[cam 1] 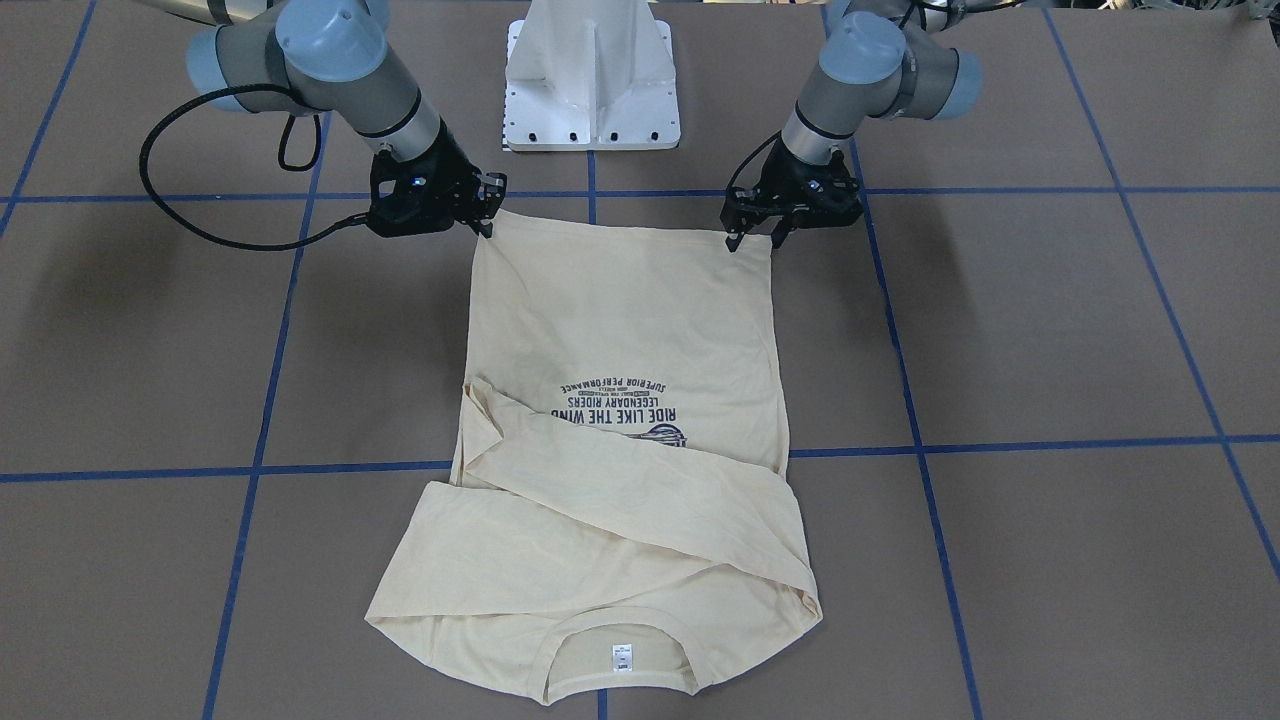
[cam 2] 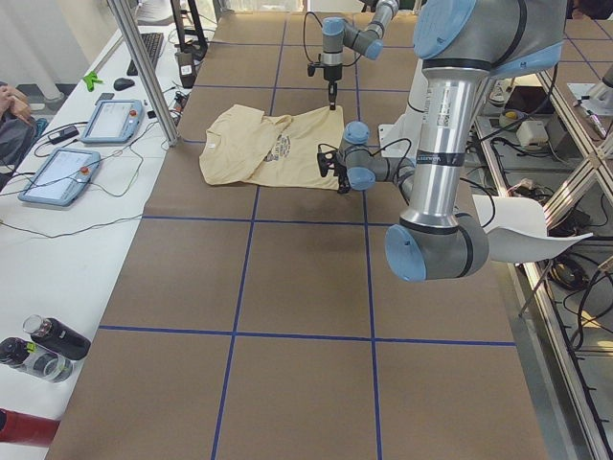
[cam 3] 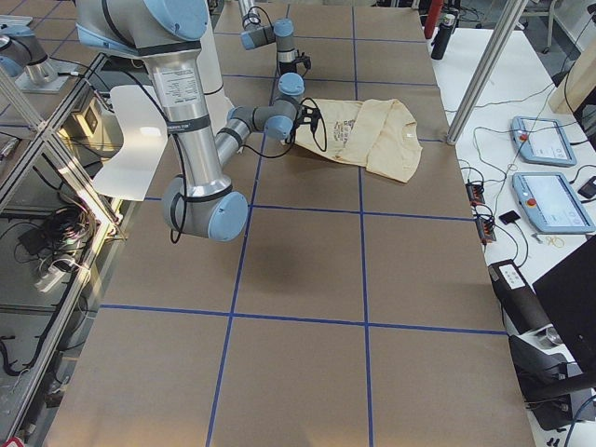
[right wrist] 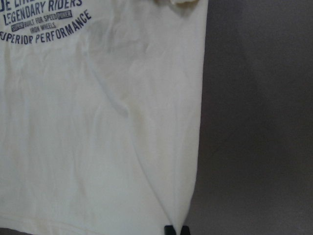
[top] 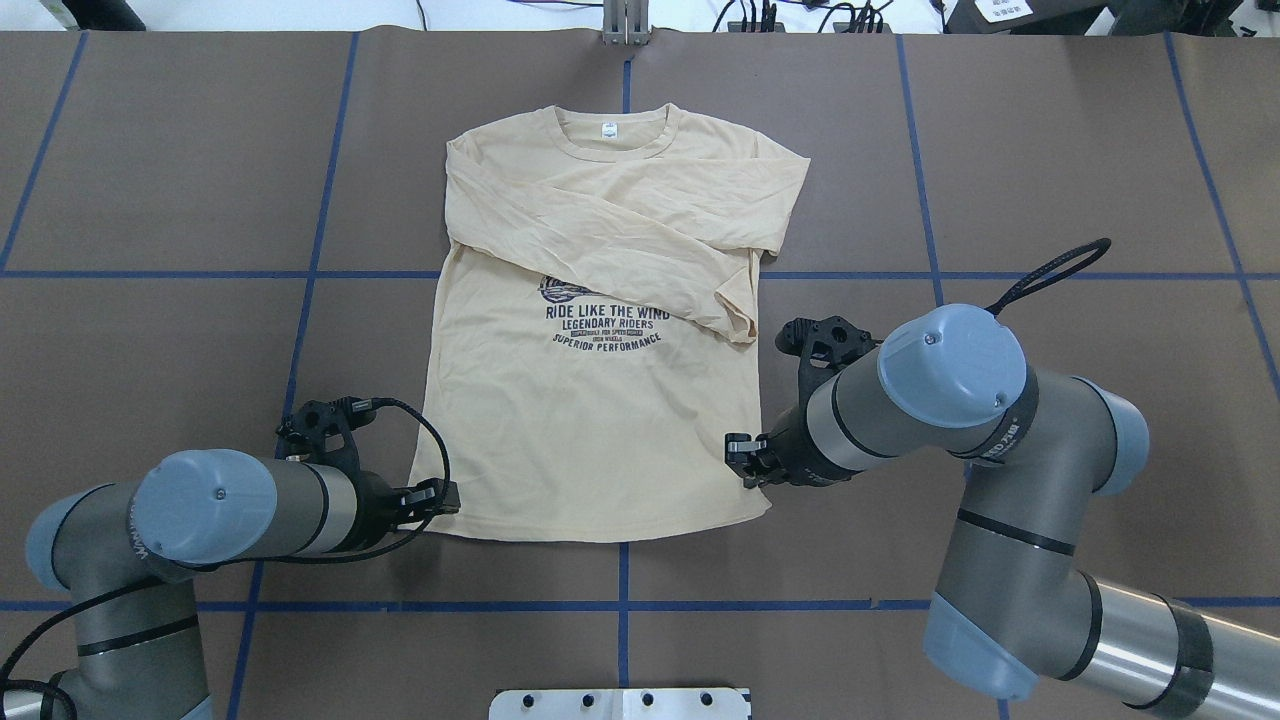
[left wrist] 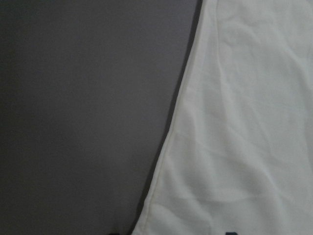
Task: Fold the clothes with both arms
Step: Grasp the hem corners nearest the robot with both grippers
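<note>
Black-fingered, pinches with the right hand the hem corner of the T-shirt on that side: pads almost together, a sliver of pale cream cloth caught between them in the wrist view. Spreads the left hand wide over the opposite hem corner, fingers apart and pointing down, one over bare table just outside the side seam, the other over the cloth; cannot tell whether touching. Lies flat on the brown table between the two hands, print side up, hem toward the robot, collar toward the far edge. Shows the navy print at mid-chest, its top covered by the sleeves, both folded inward and crossed over the chest, one cuff ending near the side edge on the robot's right. Carries a small white neck tag inside the collar. Reaches in with the left arm and the right arm from either side of the white pedestal base, silver-grey tubes, light blue caps, black cables looping beside each wrist. Runs blue tape lines in a grid across the table, one passing under the shirt.
</note>
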`<control>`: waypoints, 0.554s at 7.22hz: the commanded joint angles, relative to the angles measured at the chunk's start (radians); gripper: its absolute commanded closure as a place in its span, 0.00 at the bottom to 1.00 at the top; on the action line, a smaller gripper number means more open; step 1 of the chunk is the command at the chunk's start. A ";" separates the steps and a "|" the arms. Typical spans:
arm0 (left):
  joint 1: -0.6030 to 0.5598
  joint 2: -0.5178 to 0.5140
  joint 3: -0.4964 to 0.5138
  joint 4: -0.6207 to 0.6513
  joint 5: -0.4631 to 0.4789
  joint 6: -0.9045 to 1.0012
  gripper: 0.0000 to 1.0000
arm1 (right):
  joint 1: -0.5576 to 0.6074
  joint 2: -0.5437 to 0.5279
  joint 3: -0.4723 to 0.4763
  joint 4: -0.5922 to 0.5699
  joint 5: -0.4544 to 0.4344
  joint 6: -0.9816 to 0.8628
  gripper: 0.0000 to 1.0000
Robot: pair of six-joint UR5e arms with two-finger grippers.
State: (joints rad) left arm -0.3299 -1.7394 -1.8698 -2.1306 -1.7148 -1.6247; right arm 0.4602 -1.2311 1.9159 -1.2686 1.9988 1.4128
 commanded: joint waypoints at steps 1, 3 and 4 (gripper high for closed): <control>-0.001 -0.002 -0.008 0.012 -0.005 0.000 1.00 | 0.000 -0.001 0.000 0.000 0.000 0.000 1.00; -0.003 -0.005 -0.009 0.024 -0.006 -0.001 1.00 | 0.000 -0.002 0.000 0.000 0.000 0.000 1.00; -0.006 -0.005 -0.015 0.024 -0.009 -0.001 1.00 | 0.000 -0.002 0.000 0.000 0.002 0.000 1.00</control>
State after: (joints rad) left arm -0.3332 -1.7436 -1.8801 -2.1084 -1.7215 -1.6255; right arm 0.4602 -1.2330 1.9159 -1.2686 1.9991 1.4128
